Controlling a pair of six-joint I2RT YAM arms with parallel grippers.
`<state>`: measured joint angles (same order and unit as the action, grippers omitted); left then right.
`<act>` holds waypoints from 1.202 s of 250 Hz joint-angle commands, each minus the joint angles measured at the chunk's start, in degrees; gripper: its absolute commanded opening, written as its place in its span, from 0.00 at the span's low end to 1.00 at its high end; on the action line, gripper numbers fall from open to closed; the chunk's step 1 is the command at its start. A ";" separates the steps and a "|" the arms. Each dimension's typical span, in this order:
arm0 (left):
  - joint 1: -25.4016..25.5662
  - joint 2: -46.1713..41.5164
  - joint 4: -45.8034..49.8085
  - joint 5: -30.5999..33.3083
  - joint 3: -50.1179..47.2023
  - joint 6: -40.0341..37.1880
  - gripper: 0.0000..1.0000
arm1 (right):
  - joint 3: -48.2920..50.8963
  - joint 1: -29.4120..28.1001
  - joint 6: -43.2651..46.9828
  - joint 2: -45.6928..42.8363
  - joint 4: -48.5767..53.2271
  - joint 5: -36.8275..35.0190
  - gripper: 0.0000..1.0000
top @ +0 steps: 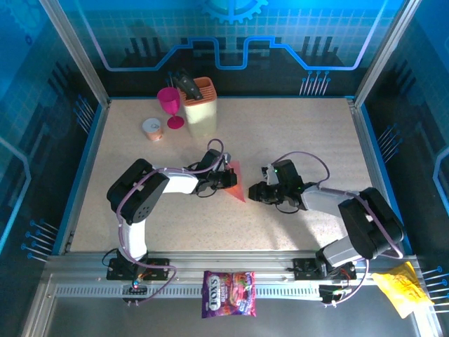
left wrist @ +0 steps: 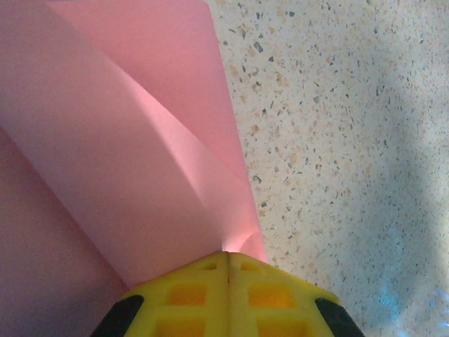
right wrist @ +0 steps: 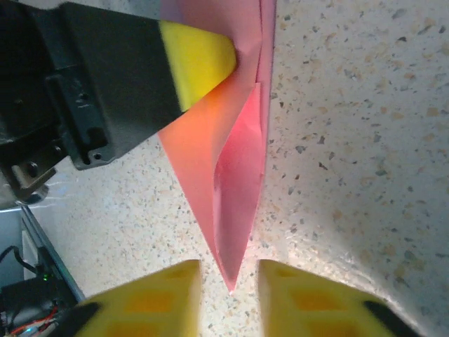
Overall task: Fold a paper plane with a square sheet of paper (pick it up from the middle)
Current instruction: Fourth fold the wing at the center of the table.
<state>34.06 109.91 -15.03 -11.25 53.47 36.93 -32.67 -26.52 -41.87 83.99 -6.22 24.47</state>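
The left gripper point(left wrist: 228, 265) is shut tight, its yellow fingers point(left wrist: 189, 295) pressed together with no gap, and it pinches the paper plane point(left wrist: 126, 154) about its middle. From above, this gripper point(top: 226, 178) sits near the middle of the surface point(top: 302, 126) and the pink-red paper plane point(top: 237, 184) juts out of it towards the right arm.

The right gripper point(right wrist: 230, 298) stands a little way open. Its two yellow fingers point(right wrist: 151, 305) are apart, and the pointed tip of the paper plane point(right wrist: 235, 161) reaches into the gap between them without either finger visibly pressing on it. Whether the tip touches the surface I cannot tell. From above, the right gripper point(top: 254, 191) is just beside the point of the paper.

The surface is pale speckled stone. At its far edge stand a pink goblet point(top: 169, 105) and a beige knife block point(top: 200, 109) just beside each other, with a roll of tape point(top: 152, 128) near them to the left. On the metal rail point(top: 91, 277) at the near edge lie a purple candy bag point(top: 229, 293) and, far to the right, a yellow wrapper point(top: 401, 288). Blue walls point(top: 295, 35) printed with circuit lines close in the space.
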 commanded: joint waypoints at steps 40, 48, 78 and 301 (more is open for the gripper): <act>-0.40 0.48 0.77 1.27 -1.71 -1.27 0.00 | -7.65 -3.38 0.23 3.32 4.46 -0.05 0.05; -0.40 0.44 0.81 1.27 -1.75 -1.24 0.00 | -8.47 -3.94 -0.01 4.46 4.00 -0.17 0.04; -0.40 0.49 1.05 1.38 -1.65 -1.41 0.00 | -10.78 -5.18 -0.89 8.27 1.75 0.10 0.01; -0.47 1.04 1.51 1.32 -1.64 -2.04 0.00 | -12.40 -4.24 2.75 19.90 2.70 -0.26 0.00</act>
<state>33.47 109.89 -15.81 -10.57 53.15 36.86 -46.96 -31.14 -40.88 103.31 -5.58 24.34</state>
